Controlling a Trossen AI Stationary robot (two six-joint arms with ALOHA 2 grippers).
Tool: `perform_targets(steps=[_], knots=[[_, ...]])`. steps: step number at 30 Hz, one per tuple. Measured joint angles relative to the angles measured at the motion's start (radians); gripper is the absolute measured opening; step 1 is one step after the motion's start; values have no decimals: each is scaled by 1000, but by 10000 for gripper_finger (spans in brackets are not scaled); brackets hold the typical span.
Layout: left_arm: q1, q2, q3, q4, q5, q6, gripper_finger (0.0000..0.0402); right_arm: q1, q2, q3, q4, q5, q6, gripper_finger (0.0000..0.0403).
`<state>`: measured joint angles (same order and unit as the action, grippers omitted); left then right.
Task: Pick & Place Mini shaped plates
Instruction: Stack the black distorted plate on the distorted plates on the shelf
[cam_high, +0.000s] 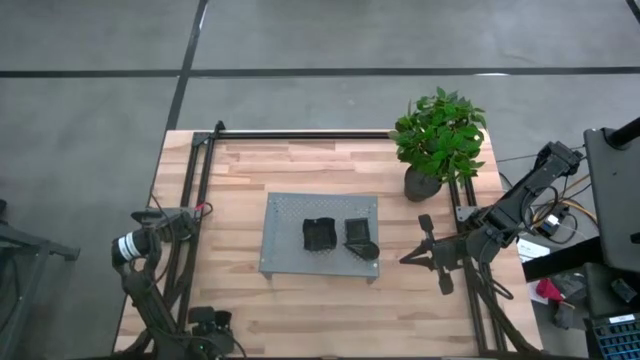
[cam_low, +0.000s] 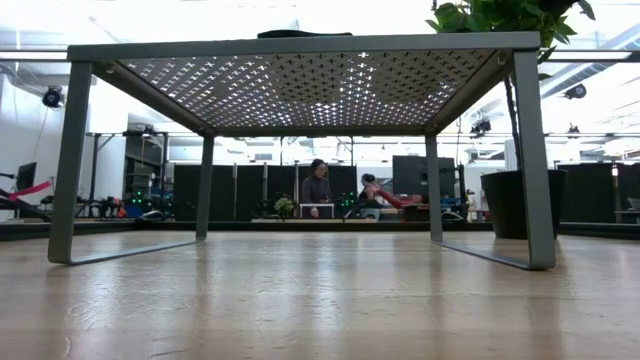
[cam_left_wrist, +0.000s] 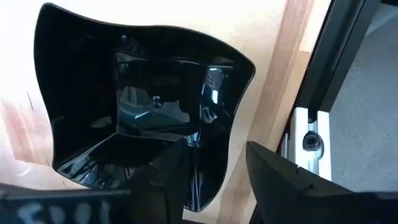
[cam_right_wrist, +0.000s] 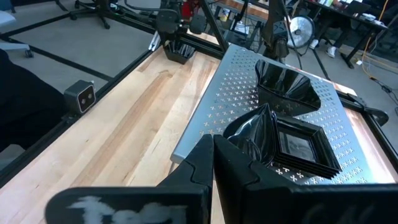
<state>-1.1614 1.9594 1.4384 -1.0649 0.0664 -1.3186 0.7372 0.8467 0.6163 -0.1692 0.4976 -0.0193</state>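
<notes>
Left gripper (cam_left_wrist: 214, 180) jaws parted over a wavy plate (cam_left_wrist: 143, 106); right gripper (cam_right_wrist: 212, 163) jaws closed, empty; no legible writing.

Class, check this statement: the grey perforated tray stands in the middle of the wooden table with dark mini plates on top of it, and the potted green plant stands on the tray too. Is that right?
One detail is wrong. The potted green plant stands on the wooden table, beyond the tray's far right corner, not on the grey perforated tray. The high view shows this. The rest holds: the tray is mid-table with dark mini plates on top.
</notes>
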Motion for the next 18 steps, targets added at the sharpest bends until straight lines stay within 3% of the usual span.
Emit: perform_targets(steps=[11,18], knots=[[1,0,15,0,-16,1,93,0,0,0,0,0,0,8],[5,0,14,-1,-16,12,27,0,0,0,0,0,0,8]])
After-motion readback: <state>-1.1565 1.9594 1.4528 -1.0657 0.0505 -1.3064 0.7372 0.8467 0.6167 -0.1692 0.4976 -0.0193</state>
